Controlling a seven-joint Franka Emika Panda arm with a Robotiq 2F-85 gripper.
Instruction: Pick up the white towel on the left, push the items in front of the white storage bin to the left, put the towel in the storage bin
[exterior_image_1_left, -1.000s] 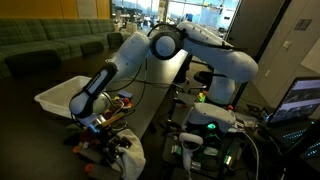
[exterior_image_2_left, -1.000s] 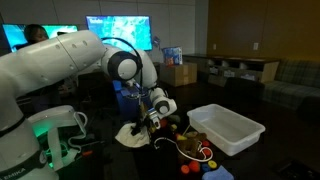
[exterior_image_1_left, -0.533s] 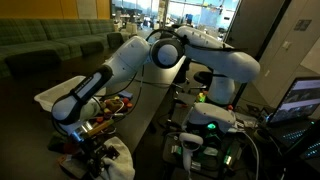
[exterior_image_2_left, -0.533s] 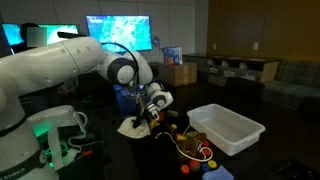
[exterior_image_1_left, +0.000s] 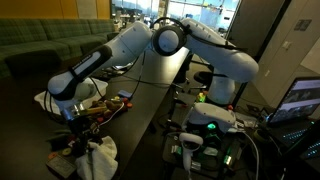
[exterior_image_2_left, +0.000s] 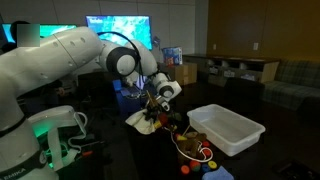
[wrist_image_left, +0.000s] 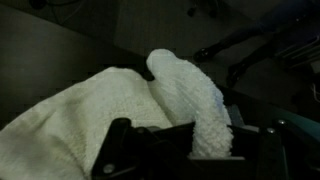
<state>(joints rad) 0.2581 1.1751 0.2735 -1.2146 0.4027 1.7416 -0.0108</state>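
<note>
The gripper (wrist_image_left: 190, 155) is pinched tight on a fold of the white towel (wrist_image_left: 90, 115) (cloth bulges up between its dark fingers). In an exterior view the white storage bin (exterior_image_2_left: 228, 128) sits apart from the dangling towel, with the items (exterior_image_2_left: 195, 148) clustered just in front of the bin.

You worked in a dim room. In an exterior view, the daylight from the far windows (exterior_image_1_left: 195, 10) was blown out, and the table (exterior_image_1_left: 152, 110) was almost black. In an exterior view, the wall screen (exterior_image_2_left: 118, 30) glared, and a green glow lay on the robot base (exterior_image_2_left: 55, 130). Your wrist view was grainy and soft; only the white towel (wrist_image_left: 190, 100) caught light, without sharp texture.
</note>
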